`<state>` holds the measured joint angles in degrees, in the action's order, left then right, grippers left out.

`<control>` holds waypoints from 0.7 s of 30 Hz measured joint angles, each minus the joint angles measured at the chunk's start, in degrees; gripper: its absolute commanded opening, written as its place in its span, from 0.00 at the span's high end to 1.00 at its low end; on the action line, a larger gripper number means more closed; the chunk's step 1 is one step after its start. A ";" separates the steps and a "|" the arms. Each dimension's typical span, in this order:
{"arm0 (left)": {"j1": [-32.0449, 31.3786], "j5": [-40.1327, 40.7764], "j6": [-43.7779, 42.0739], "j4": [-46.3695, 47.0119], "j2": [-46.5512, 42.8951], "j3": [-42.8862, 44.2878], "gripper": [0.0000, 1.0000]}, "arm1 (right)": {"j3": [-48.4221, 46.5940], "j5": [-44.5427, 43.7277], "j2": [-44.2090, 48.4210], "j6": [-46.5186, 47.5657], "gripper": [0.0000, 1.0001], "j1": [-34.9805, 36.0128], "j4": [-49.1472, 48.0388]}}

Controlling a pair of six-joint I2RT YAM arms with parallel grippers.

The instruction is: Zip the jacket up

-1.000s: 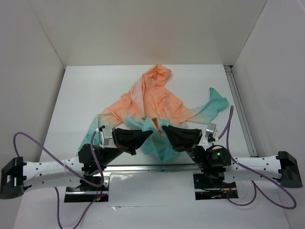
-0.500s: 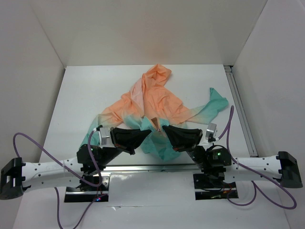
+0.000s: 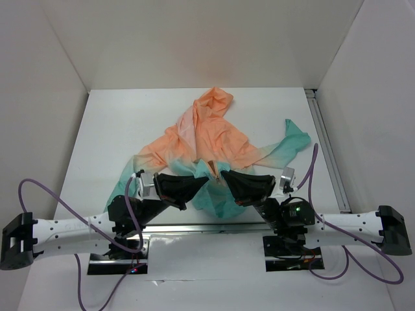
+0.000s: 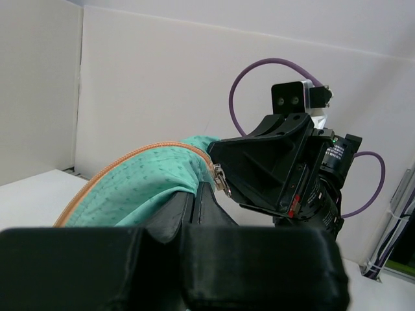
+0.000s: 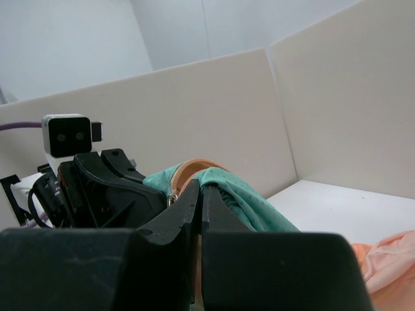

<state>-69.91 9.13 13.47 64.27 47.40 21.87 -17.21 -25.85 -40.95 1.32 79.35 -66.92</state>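
The jacket (image 3: pixel 207 139) lies crumpled on the table, peach-orange at the far side, teal-green at the near hem. My left gripper (image 3: pixel 202 183) is shut on the teal hem beside the orange zipper tape (image 4: pixel 123 170); the metal slider (image 4: pixel 222 179) hangs just past its fingertips. My right gripper (image 3: pixel 222 175) is shut on the facing hem edge, where the orange tape (image 5: pixel 191 168) curves over its fingers. Both grippers hold the hem lifted above the table and nearly touch. The jacket's lower front shows between and below them.
White walls close in the table at the back and both sides. A teal sleeve (image 3: pixel 293 139) trails to the right, another (image 3: pixel 120 184) to the left. A metal rail (image 3: pixel 327 146) runs along the right edge. Purple cables (image 3: pixel 45 194) loop beside the arms.
The left arm's wrist shifted slightly left then back right. The lifted hem between the grippers moved a little. The right arm has stayed still.
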 measured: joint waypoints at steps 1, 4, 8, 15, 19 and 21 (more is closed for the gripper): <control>0.00 0.00 0.00 0.00 0.20 0.02 1.00 | 0.00 0.00 0.00 0.00 1.00 0.00 0.00; 0.00 0.00 0.02 0.13 0.70 0.17 1.00 | 0.00 0.00 0.00 0.00 1.00 0.00 0.00; 0.00 -0.04 0.04 0.31 1.03 0.44 1.00 | 0.00 -0.02 0.00 0.04 1.00 0.00 0.00; 0.00 -0.33 0.17 0.39 1.31 0.44 1.00 | 0.00 -0.04 0.00 0.66 1.00 0.00 -0.02; 0.00 -0.42 0.20 -0.11 1.31 0.59 1.00 | 0.00 -0.07 0.00 1.03 1.00 0.00 -0.02; 0.00 -0.48 0.22 -1.05 1.33 1.11 1.00 | 0.00 -0.13 0.00 1.18 1.00 0.00 -0.04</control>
<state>-69.91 8.64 13.69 63.22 48.73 22.98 -17.21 -25.98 -40.95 2.50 79.35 -66.96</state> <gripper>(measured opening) 0.042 0.026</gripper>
